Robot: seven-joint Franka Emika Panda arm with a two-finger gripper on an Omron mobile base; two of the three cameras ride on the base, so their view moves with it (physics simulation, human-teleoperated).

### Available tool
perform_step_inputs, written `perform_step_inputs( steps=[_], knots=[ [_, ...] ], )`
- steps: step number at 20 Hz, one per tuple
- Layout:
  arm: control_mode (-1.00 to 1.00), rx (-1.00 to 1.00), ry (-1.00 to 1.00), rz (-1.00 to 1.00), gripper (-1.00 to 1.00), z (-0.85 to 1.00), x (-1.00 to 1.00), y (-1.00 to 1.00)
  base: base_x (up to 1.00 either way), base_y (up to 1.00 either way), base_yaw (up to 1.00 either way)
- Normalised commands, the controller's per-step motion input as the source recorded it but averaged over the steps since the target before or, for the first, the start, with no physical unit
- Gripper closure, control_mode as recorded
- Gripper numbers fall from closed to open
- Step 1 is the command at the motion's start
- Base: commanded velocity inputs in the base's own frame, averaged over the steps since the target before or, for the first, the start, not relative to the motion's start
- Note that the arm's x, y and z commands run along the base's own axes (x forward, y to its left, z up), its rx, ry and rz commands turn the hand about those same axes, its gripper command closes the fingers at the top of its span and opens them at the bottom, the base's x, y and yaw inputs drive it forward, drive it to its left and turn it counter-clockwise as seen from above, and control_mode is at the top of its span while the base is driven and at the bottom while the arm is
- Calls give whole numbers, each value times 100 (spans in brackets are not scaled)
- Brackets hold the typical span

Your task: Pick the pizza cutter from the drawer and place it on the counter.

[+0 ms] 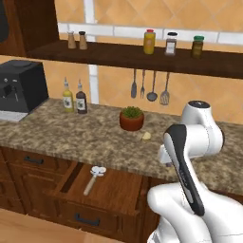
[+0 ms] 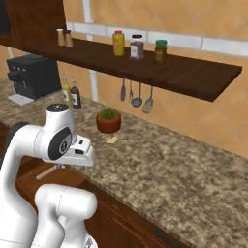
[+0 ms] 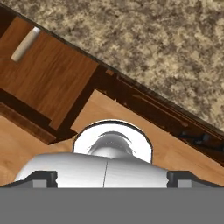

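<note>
The drawer point(image 1: 116, 186) stands pulled open under the counter point(image 1: 71, 135), its black bar handle point(image 1: 87, 220) facing front. The pizza cutter point(image 1: 93, 179) lies on the drawer's floor near its left side, pale head toward the counter. The hand view looks down on the tan handle point(image 3: 25, 43) at the upper left, inside the drawer point(image 3: 57, 81). My gripper point(image 3: 111, 178) is open, its dark fingertips point(image 3: 43, 178) wide apart with nothing between them. It hangs above the floor in front of the cabinets, to the right of the drawer and apart from the cutter point(image 2: 46, 172).
A potted plant point(image 1: 131, 118) and a small pale item point(image 1: 146, 136) sit mid-counter. Two bottles point(image 1: 74, 97) and a black coffee machine point(image 1: 21, 88) are at the left. Utensils point(image 1: 152, 88) hang under the dark shelf point(image 1: 142, 57) of jars. Closed drawers point(image 1: 33, 160) flank the open one.
</note>
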Motion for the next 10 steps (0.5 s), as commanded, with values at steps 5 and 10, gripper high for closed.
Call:
perform_step_inputs(
  steps=[5, 10],
  knots=[
    [100, 0, 0, 0, -100, 0, 0, 0, 49, -23, 43],
    [100, 0, 0, 0, -100, 0, 0, 0, 72, -15, 41]
  ],
)
